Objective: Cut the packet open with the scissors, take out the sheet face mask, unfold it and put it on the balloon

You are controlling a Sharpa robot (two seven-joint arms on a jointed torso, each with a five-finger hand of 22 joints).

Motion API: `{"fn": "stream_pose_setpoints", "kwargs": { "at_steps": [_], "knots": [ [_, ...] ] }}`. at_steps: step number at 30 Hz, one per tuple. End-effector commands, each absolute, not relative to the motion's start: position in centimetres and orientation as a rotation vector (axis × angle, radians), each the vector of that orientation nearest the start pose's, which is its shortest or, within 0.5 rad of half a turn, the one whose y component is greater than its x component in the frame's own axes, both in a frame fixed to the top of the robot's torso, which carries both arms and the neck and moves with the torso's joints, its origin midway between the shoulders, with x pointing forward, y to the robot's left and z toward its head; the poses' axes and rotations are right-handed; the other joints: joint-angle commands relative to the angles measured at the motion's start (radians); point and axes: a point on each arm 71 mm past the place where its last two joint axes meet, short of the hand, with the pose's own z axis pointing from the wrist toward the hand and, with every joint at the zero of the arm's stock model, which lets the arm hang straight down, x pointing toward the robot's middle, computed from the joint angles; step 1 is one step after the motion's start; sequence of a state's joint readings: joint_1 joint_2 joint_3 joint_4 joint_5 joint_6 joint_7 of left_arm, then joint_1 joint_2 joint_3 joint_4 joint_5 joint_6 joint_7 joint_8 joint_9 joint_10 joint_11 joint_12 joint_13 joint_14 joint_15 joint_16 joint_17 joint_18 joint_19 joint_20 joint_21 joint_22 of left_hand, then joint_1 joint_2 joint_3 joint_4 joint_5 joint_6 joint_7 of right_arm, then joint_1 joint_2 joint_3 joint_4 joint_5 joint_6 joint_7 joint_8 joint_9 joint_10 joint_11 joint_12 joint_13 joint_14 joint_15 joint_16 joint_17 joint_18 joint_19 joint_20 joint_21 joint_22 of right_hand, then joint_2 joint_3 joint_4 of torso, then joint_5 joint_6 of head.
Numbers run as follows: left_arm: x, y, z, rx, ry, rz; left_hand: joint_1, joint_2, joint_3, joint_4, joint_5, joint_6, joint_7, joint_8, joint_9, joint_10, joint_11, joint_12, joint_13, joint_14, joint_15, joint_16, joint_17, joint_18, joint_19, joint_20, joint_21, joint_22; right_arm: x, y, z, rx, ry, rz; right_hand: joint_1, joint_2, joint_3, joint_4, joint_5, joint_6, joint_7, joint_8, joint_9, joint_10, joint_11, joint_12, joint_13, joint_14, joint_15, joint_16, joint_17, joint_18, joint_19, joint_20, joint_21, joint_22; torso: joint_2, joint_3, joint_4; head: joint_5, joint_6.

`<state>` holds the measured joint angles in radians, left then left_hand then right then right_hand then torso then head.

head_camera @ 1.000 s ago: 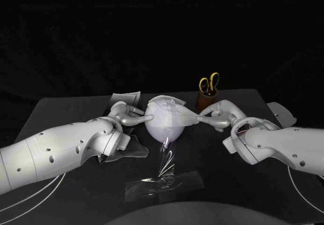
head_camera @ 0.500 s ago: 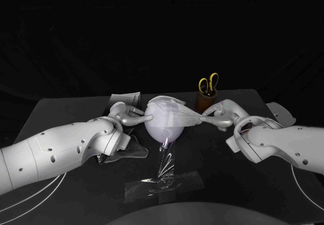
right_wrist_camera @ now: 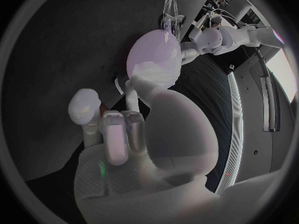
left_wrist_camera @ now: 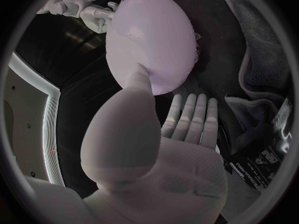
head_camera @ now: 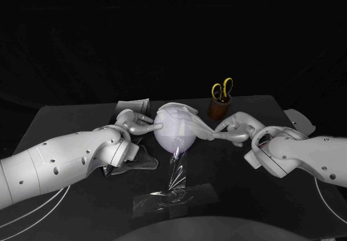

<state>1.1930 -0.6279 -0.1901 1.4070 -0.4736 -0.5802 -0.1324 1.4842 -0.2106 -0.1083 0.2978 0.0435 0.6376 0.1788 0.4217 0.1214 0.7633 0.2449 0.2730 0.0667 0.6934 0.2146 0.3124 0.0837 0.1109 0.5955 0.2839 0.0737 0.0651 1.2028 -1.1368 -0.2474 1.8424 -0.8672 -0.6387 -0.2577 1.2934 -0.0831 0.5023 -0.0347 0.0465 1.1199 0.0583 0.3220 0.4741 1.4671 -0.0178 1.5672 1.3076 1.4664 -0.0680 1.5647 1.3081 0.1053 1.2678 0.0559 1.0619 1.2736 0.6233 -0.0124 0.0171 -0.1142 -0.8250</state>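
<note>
While the balloon (head_camera: 176, 141) was held down by clear tape (head_camera: 176, 173) in the middle of the bench (head_camera: 72, 118), I saw the sheet mask (head_camera: 184, 118) draped over its top, with one edge pinched in the right hand (head_camera: 237, 128) and stretched toward that side. My left hand (head_camera: 134, 123) gripped nothing, its fingers straight and apart and the thumb tip touching the balloon's other flank.
</note>
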Motion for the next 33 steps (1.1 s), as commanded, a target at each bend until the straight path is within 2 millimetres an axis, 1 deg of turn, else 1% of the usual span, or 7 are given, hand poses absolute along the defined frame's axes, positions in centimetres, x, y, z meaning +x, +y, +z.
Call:
{"fn": "stream_pose_setpoints", "kwargs": {
  "at_steps": [1,10,14,19,23,26,33],
  "knots": [
    [48.3,15.2,-26.2,-0.914,1.862,-0.849,0.002,0.004,0.005,0.001,0.007,0.006,0.116,0.006,0.001,0.005,-0.001,0.004,0.001,0.009,-0.001,0.002,0.001,-0.012,-0.004,0.005,-0.002,-0.001,38.9,-27.4,-23.6,0.658,1.881,0.609,0.002,-0.002,-0.002,-0.005,0.002,0.021,-0.013,0.003,0.005,0.104,-0.009,0.004,0.263,0.104,-0.010,0.006,0.263,0.009,0.003,-0.003,0.001,-0.002,0.000,0.0002,0.0004,0.000,-0.001],
    [48.3,15.3,-26.2,-0.916,1.860,-0.846,0.003,0.004,0.006,0.001,0.007,0.006,0.116,0.006,0.001,0.004,-0.001,0.004,0.001,0.009,-0.001,0.002,0.001,-0.012,-0.005,0.006,-0.002,-0.001,39.0,-28.3,-23.5,0.679,1.846,0.578,0.001,-0.002,-0.002,-0.005,0.002,0.021,-0.013,0.003,0.005,0.104,-0.009,0.004,0.263,0.104,-0.010,0.006,0.263,0.008,0.004,-0.003,0.001,-0.001,0.000,0.0004,0.0008,-0.003,0.003],
    [48.3,15.4,-26.3,-0.917,1.859,-0.844,0.003,0.004,0.006,0.001,0.007,0.006,0.116,0.006,0.001,0.004,-0.001,0.004,0.001,0.009,-0.001,0.002,0.001,-0.012,-0.005,0.006,-0.002,-0.001,39.1,-28.7,-23.5,0.679,1.838,0.566,0.000,-0.003,-0.002,-0.005,0.002,0.021,-0.013,0.004,0.005,0.104,-0.009,0.004,0.263,0.104,-0.010,0.006,0.263,0.008,0.005,-0.003,0.004,0.001,0.000,0.0005,0.0003,-0.003,0.003],
    [48.4,15.4,-26.3,-0.917,1.859,-0.842,0.004,0.004,0.007,0.001,0.007,0.005,0.116,0.006,0.001,0.004,-0.001,0.004,0.001,0.008,-0.001,0.001,0.001,-0.012,-0.007,0.006,-0.002,-0.002,39.4,-29.2,-23.5,0.678,1.822,0.551,0.000,-0.003,-0.002,-0.005,0.002,0.021,-0.013,0.004,0.005,0.104,-0.009,0.004,0.263,0.104,-0.010,0.006,0.263,0.007,0.006,-0.003,0.005,0.001,0.000,0.0006,0.0004,-0.005,0.007],
    [48.4,15.4,-26.3,-0.918,1.859,-0.842,0.004,0.005,0.007,0.001,0.007,0.005,0.116,0.006,0.001,0.004,-0.001,0.004,0.001,0.008,-0.001,0.001,0.001,-0.012,-0.007,0.006,-0.002,-0.002,39.6,-29.5,-23.6,0.675,1.813,0.542,0.000,-0.003,-0.002,-0.005,0.002,0.021,-0.013,0.004,0.005,0.104,-0.009,0.004,0.263,0.104,-0.010,0.006,0.263,0.007,0.006,-0.003,0.005,0.001,0.000,0.0005,0.0008,-0.004,0.008],
    [48.4,15.5,-26.3,-0.918,1.859,-0.841,0.004,0.005,0.007,0.001,0.007,0.005,0.116,0.006,0.001,0.004,-0.001,0.004,0.001,0.008,-0.001,0.001,0.001,-0.012,-0.007,0.006,-0.002,-0.002,39.8,-29.5,-23.6,0.666,1.815,0.549,-0.001,-0.003,-0.002,-0.005,0.002,0.021,-0.013,0.004,0.005,0.104,-0.009,0.004,0.263,0.104,-0.010,0.006,0.263,0.008,0.005,-0.003,0.004,0.001,0.000,0.0005,0.0016,-0.003,0.009],
    [48.3,15.5,-26.3,-0.917,1.860,-0.843,0.005,0.005,0.007,0.001,0.007,0.005,0.116,0.006,0.001,0.004,-0.001,0.004,0.001,0.008,-0.001,0.001,0.001,-0.012,-0.008,0.006,-0.003,-0.002,39.8,-28.8,-23.7,0.648,1.839,0.576,-0.007,-0.004,-0.003,-0.004,0.002,0.019,-0.013,0.003,0.006,0.104,-0.009,0.004,0.263,0.104,-0.009,0.006,0.263,0.010,-0.001,-0.003,-0.007,-0.005,0.000,0.0001,0.0003,-0.001,0.008]
  ]
}}
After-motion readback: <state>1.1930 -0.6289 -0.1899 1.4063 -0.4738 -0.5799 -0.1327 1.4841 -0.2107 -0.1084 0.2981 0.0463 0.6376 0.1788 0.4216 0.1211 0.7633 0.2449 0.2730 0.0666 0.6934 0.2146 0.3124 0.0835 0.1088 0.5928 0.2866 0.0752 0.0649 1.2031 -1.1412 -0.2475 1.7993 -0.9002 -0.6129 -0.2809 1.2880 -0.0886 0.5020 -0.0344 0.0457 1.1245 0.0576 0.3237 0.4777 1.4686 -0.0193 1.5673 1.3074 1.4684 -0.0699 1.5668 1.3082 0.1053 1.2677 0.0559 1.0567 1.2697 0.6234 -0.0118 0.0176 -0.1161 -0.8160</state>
